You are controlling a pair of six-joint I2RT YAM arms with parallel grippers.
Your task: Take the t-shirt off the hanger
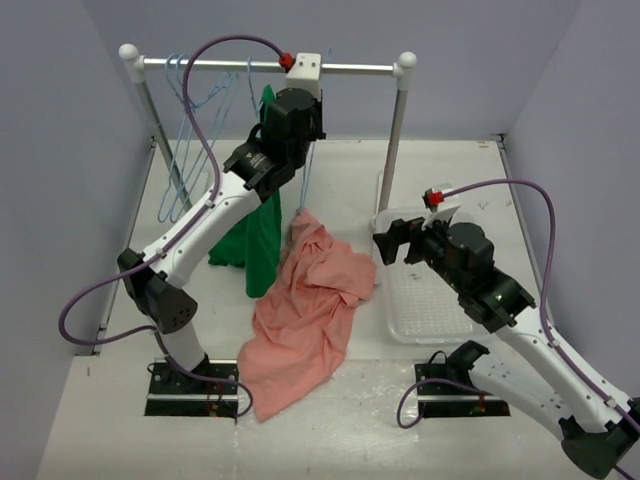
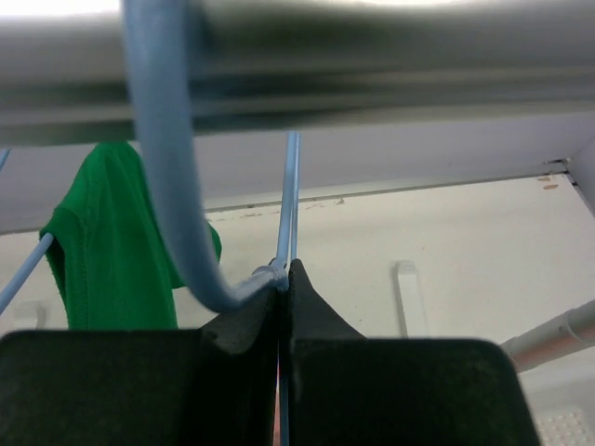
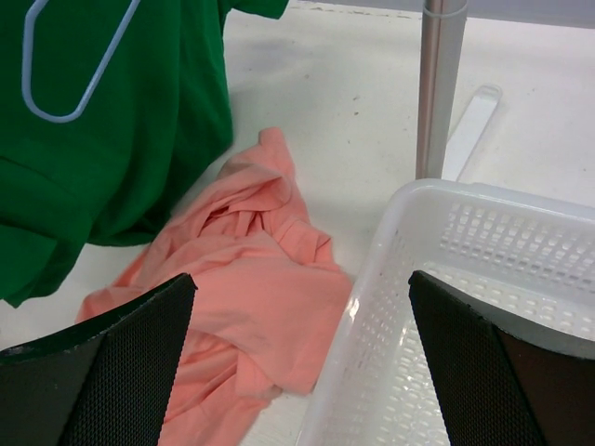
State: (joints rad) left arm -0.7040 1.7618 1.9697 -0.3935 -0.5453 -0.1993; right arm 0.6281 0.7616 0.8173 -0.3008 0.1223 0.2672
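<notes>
The salmon-pink t-shirt (image 1: 305,310) lies crumpled on the table, its upper end rising to a peak below the hanger. It also shows in the right wrist view (image 3: 242,288). My left gripper (image 1: 297,105) is raised just under the grey rail (image 1: 350,68). In the left wrist view it (image 2: 282,279) is shut on the neck of the light-blue hanger (image 2: 167,167), whose hook curves up at the rail. The hanger's wires (image 1: 308,180) hang down towards the t-shirt's peak; I cannot tell whether they touch. My right gripper (image 1: 400,240) (image 3: 302,277) is open and empty, beside the t-shirt.
A dark green t-shirt (image 1: 255,230) (image 3: 102,121) hangs from the rail on another blue hanger (image 3: 65,74). Spare blue hangers (image 1: 185,130) hang at the rail's left end. A white perforated basket (image 1: 400,320) (image 3: 446,307) stands right of the pink t-shirt, by the rail's right post (image 1: 395,140).
</notes>
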